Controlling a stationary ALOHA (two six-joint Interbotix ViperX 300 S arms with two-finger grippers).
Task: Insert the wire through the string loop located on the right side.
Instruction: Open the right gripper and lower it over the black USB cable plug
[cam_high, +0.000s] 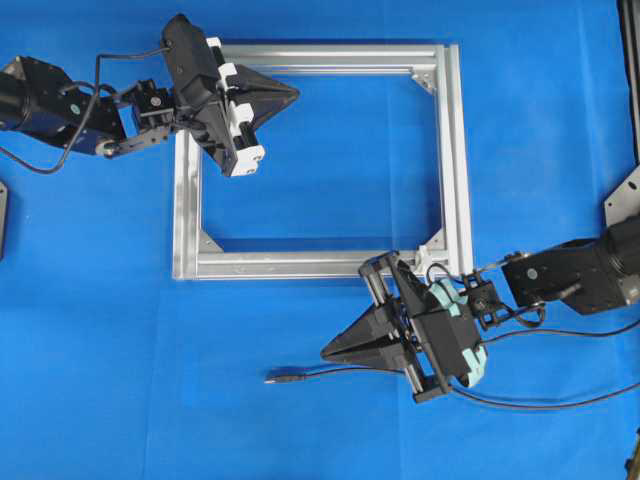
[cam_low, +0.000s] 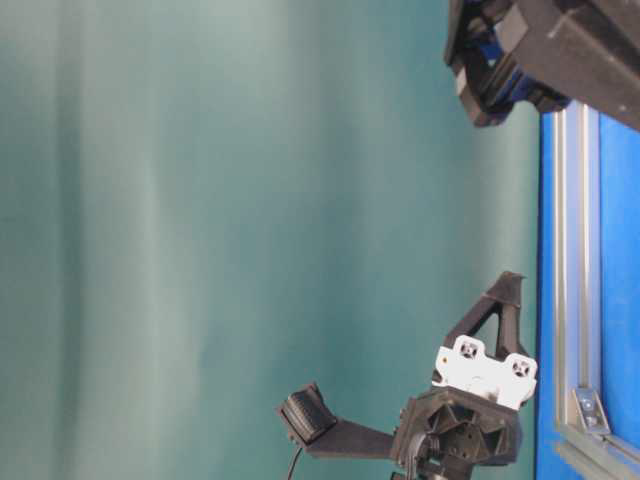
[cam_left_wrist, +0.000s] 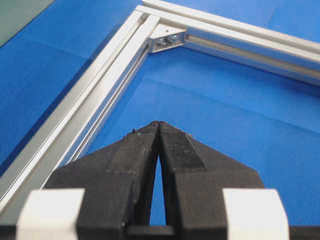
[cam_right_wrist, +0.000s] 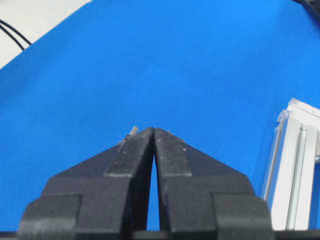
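The wire (cam_high: 330, 373) lies on the blue mat in front of the silver frame (cam_high: 455, 150), its plug tip (cam_high: 272, 379) pointing left. The small white string loop (cam_high: 430, 252) sits at the frame's near right corner. My right gripper (cam_high: 325, 353) hovers just behind the wire's free end, shut with nothing between its fingers. In the right wrist view the plug tip (cam_right_wrist: 132, 131) peeks out beside the shut right gripper (cam_right_wrist: 153, 130). My left gripper (cam_high: 297, 95) is shut and empty over the frame's far left corner. The left wrist view has the left gripper (cam_left_wrist: 159, 123) above blue mat inside the frame.
The frame's bars (cam_left_wrist: 100, 85) and corner bracket (cam_left_wrist: 167, 39) lie ahead of the left gripper. A frame bar (cam_right_wrist: 295, 165) stands right of the right gripper. The robot's own thicker black cables (cam_high: 560, 400) trail along the right side of the mat.
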